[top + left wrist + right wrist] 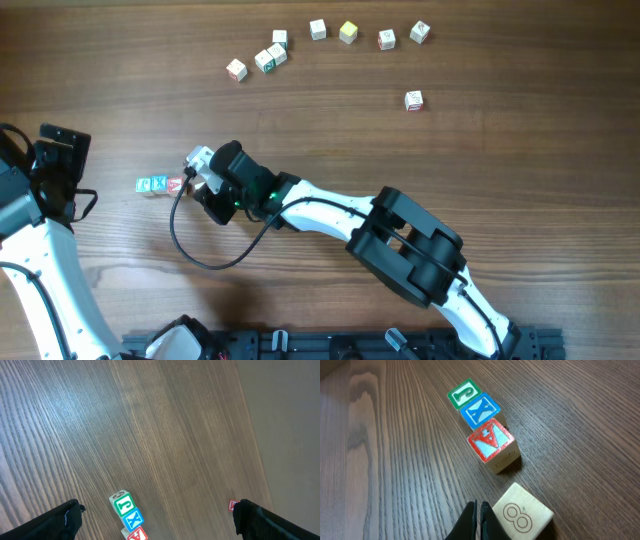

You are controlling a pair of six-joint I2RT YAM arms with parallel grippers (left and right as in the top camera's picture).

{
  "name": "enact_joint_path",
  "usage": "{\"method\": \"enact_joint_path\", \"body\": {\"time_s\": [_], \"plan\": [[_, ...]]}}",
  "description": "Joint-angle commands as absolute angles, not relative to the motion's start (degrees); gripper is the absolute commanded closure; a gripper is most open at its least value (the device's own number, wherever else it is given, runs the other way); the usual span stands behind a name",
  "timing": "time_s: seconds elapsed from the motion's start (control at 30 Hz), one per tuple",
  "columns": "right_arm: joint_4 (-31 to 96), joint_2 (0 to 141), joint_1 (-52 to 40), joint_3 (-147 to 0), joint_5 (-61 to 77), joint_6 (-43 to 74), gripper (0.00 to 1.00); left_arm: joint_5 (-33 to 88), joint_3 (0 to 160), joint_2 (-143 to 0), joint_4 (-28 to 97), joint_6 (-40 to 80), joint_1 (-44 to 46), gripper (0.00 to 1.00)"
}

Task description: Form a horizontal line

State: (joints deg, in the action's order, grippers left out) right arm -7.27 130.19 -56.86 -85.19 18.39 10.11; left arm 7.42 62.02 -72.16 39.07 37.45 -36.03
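Seemingly nine loose cubes [348, 32] dot the table [500, 150].

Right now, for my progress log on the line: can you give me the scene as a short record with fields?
horizontal line: three cubes touching, with green J, blue X and red A faces
8 cube: just past the red end, turned askew, small gap, not joined
right gripper: shut, empty, right beside the 8 cube
left gripper: open, empty, above the line's green end
loose cubes: about nine, scattered along the far side of the table
status: line unfinished
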Motion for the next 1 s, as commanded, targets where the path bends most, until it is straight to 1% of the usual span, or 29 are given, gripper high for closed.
{"method": "enact_joint_path", "body": {"time_s": [0.0,0.2,0.33,0.57,0.77,0.97], "plan": [[-6.50,130.85,-57.21,-85.49,19.62,9.17,0.95,7.88,63.00,-72.12,39.09,37.95,-36.27,0.00],[-0.51,129.95,-57.21,-85.49,19.57,9.13,0.95,7.88,63.00,-72.12,39.09,37.95,-36.27,0.00],[-1.23,129.95,-57.21,-85.49,19.46,8.95,0.96,7.88,63.00,-72.12,39.09,37.95,-36.27,0.00],[-6.87,131.81,-57.34,-85.49,18.83,9.02,0.95,7.88,63.00,-72.12,39.09,37.95,-36.27,0.00],[-6.70,131.90,-57.39,-85.49,17.63,8.99,0.95,7.88,63.00,-72.12,39.09,37.95,-36.27,0.00],[-3.92,130.72,-57.56,-85.49,21.65,8.99,0.95,7.88,63.00,-72.12,39.09,37.95,-36.27,0.00]]}}
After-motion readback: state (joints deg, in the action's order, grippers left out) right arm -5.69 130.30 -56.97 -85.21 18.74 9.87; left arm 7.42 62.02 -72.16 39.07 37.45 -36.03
